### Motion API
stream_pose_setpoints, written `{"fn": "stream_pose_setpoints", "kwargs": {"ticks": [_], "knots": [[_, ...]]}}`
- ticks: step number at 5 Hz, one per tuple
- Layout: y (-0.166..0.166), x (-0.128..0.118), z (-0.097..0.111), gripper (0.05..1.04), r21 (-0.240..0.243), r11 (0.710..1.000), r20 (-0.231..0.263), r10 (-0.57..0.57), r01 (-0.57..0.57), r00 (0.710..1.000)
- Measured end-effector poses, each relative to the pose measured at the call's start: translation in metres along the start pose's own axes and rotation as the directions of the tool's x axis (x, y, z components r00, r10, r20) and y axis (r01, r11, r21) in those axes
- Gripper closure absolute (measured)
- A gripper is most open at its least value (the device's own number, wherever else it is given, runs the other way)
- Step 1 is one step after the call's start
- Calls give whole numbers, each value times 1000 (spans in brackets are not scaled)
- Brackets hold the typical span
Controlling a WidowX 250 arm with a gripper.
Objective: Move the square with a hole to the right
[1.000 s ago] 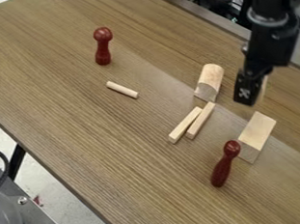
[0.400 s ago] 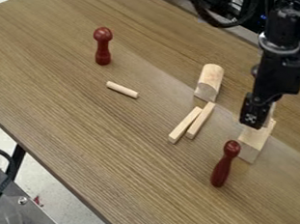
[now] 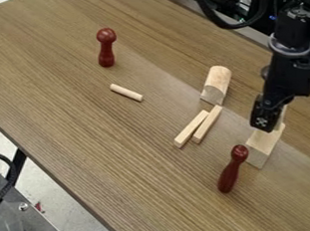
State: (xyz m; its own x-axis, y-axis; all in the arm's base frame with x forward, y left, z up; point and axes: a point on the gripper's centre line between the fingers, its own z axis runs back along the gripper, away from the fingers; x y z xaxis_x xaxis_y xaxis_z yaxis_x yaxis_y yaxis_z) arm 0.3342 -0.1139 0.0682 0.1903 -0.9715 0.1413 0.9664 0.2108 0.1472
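The black gripper (image 3: 265,123) hangs over the right side of the wooden table (image 3: 82,147), its tip pointing down at the far end of the rectangular wooden block (image 3: 263,149) and hiding part of it. A pale piece (image 3: 282,115) shows just beside the gripper on the right in the view, mostly hidden behind it. Whether this is the square with a hole, and whether it is gripped, I cannot tell; nor can I tell if the gripper is open or closed, or if its tip touches the block.

A dark red turned peg (image 3: 231,167) is at the block's lower left in the view, overlapping its edge. Left of the gripper are two narrow wooden sticks (image 3: 191,129), side by side at a slight angle, their upper parts close together. Just above them is a half-round wooden block (image 3: 216,85). Farther left lies a short dowel (image 3: 126,92), and beyond it a red round-headed peg (image 3: 106,46) stands upright.
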Motion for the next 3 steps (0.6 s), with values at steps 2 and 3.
{"fn": "stream_pose_setpoints", "kwargs": {"ticks": [2,3], "knots": [[-7,2,-7,487,-11,1000,0,-3,3,1000],[-9,3,-8,487,-9,1000,2,-7,7,1000]]}}
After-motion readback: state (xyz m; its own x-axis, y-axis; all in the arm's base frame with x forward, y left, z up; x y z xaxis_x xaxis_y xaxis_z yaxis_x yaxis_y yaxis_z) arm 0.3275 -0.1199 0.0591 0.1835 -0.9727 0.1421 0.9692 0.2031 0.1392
